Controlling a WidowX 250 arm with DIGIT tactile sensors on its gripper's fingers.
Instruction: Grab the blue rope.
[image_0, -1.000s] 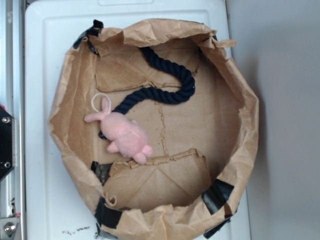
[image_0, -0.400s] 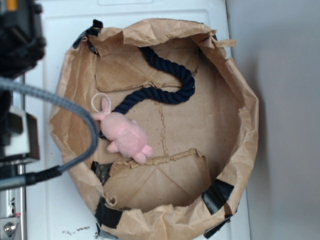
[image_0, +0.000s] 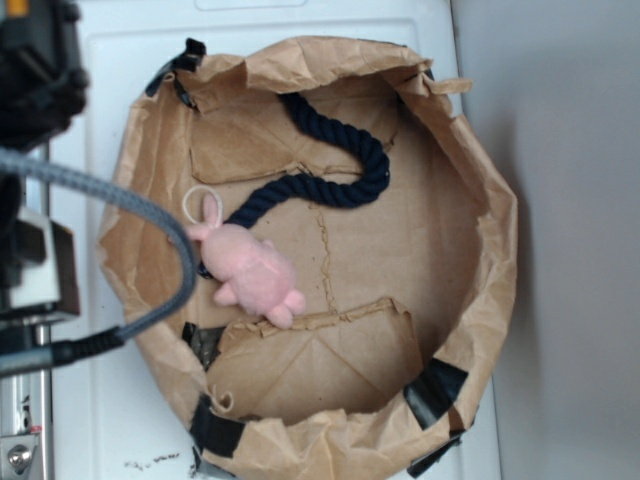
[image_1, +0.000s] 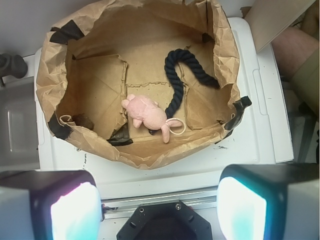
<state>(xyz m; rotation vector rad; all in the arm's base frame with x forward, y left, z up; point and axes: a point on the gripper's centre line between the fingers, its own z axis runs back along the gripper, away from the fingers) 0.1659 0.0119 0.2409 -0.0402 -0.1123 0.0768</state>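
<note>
- Two views show the scene. In the exterior view the blue rope (image_0: 335, 165) lies on the floor of a crumpled brown paper bag (image_0: 490, 200) that sits on a white tray (image_0: 95, 400).
- Its long axis is not straight — it runs from the bag's far rim down to a bend on the right, then back leftwards to end under or beside the pink plush toy (image_0: 250, 270); that end is hidden.
- At the left edge the robot arm (image_0: 35, 80) and its grey braided cable (image_0: 150, 215) hang outside the bag; the gripper cannot be seen from here.
- In the wrist view the gripper (image_1: 159, 200) is at the near edge of the frame, its two pads (image_1: 75, 210) wide apart with nothing between them, well short of the bag.
- Here the rope (image_1: 182, 75) reads as a hook: one end near the toy (image_1: 147, 114), the curve far up the bag, the other end trailing right.
- I judge it soft, light and bendy, with a twisted surface that should give grip rather than slip; it will sag when lifted.
- A good hold looks to be the bare bend or the straight run clear of the toy, with the jaws set across the strand.
</note>
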